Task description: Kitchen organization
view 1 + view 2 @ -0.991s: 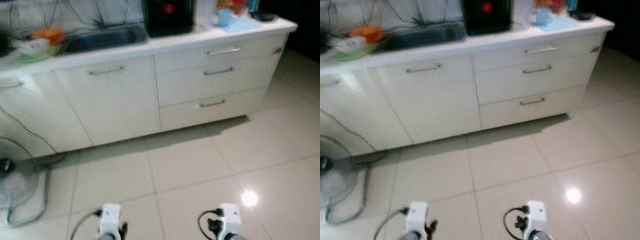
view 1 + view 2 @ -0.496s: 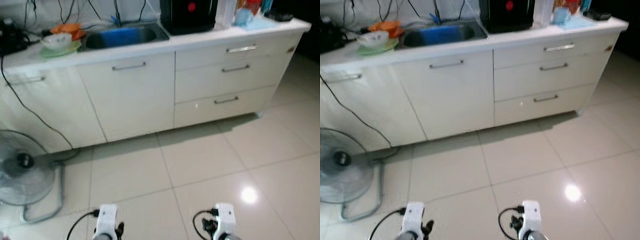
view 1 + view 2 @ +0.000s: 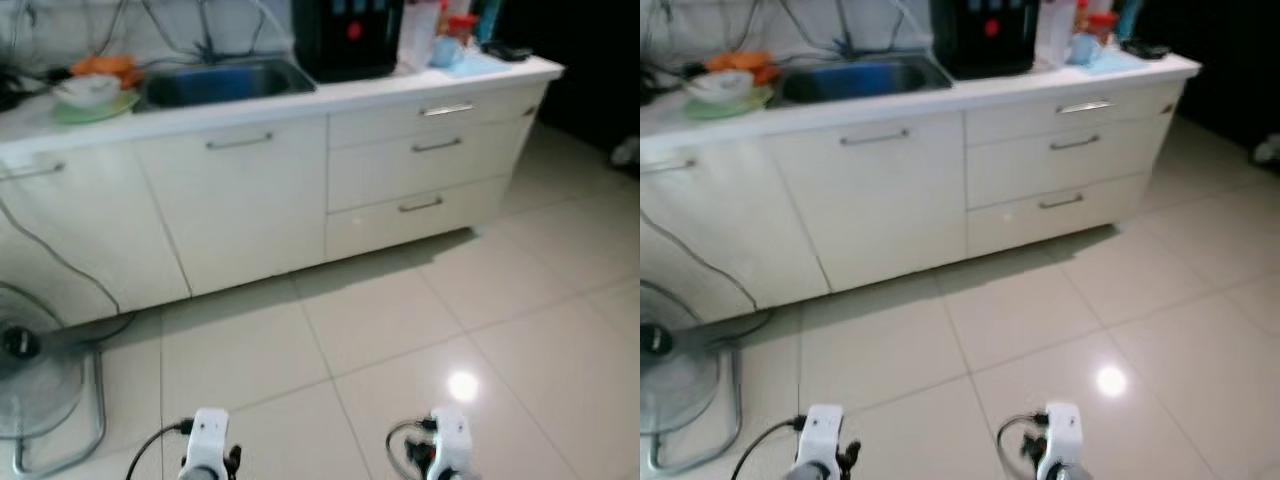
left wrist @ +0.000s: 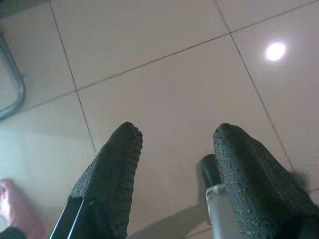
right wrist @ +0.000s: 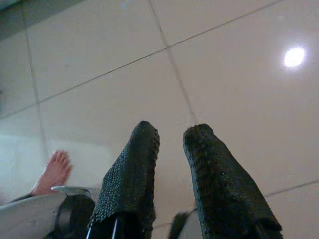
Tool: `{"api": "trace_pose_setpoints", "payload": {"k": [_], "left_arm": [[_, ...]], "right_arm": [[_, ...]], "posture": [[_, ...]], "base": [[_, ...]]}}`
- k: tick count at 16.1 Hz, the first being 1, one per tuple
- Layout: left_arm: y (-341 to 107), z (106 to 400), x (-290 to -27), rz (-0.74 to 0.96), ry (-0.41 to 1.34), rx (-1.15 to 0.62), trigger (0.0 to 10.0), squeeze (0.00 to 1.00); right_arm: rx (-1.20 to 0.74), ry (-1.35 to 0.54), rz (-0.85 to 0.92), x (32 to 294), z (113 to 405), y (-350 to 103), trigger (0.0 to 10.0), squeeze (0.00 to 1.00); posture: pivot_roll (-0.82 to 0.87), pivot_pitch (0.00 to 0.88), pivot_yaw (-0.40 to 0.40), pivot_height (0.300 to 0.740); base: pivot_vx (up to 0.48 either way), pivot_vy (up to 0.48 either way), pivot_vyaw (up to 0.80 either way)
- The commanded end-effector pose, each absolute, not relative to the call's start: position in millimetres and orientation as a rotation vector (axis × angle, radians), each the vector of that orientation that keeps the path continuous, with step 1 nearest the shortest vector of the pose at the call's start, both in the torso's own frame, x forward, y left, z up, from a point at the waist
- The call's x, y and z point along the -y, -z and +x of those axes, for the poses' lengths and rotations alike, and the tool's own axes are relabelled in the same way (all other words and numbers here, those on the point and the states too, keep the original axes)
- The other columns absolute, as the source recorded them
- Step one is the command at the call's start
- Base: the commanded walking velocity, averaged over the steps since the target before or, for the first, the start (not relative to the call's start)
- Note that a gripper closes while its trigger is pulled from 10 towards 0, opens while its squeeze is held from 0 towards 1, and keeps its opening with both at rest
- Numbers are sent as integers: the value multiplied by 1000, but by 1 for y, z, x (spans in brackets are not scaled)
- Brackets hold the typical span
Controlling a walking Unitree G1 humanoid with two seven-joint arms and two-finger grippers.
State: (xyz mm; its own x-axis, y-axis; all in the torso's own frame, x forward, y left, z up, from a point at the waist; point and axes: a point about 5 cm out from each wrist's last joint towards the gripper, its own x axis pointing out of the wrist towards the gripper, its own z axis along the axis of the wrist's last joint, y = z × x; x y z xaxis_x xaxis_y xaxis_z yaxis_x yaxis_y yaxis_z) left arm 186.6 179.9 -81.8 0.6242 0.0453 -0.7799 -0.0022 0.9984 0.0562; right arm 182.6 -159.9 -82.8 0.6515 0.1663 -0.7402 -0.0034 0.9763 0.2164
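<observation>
1. Cabinets of glossy white with slim metal handles point(image 3: 240, 141) form the landmark here: a long white bench point(image 3: 300, 100) tops them, well apart from the robot across pale floor tiles point(image 3: 380, 320), so I judge this an approach with no handling begun.
2. Sunk into the bench above the cabinet doors is a steel sink with a blue basin point(image 3: 220, 80); left of it a white bowl rests on a green plate point(image 3: 88, 95) beside something orange, probably left there near the water for washing.
3. Right of the sink stands a black appliance with a red button point(image 3: 345, 38), and beyond it, over the three drawers, a cluster of bottles and a blue cup point(image 3: 445, 40), blurred.
4. Low beside the cabinets' left end sits a grey floor fan point(image 3: 35, 380), its cable trailing up the doors.
5. Both arms hang over the tiles: the left claw point(image 4: 174, 149) is spread and empty, the right claw point(image 5: 172, 149) parted only narrowly, gripping nothing.
6. A person's bare foot point(image 5: 54, 172) rests on the tiles near the left claw.
</observation>
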Motion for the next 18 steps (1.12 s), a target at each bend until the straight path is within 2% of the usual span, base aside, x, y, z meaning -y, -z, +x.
{"api": "trace_pose_setpoints", "payload": {"k": [1,14,15,18], "left_arm": [[83,185,-179,58,-30,-906,10000,0],[83,186,-178,65,-25,-906,10000,0],[84,183,-178,64,-32,-913,10000,0],[82,185,-179,22,-52,-892,10000,0]], "right_arm": [[-830,-100,195,161,192,78,10000,0],[-827,-105,191,161,195,76,10000,0],[-816,-97,200,163,198,75,10000,0],[-782,-180,205,153,204,71,10000,0]], "posture": [[-29,0,81,740],[-29,15,82,740],[-37,0,105,740],[-24,22,107,740]], "base": [[307,281,0],[302,292,0],[296,307,0],[189,205,0]]}}
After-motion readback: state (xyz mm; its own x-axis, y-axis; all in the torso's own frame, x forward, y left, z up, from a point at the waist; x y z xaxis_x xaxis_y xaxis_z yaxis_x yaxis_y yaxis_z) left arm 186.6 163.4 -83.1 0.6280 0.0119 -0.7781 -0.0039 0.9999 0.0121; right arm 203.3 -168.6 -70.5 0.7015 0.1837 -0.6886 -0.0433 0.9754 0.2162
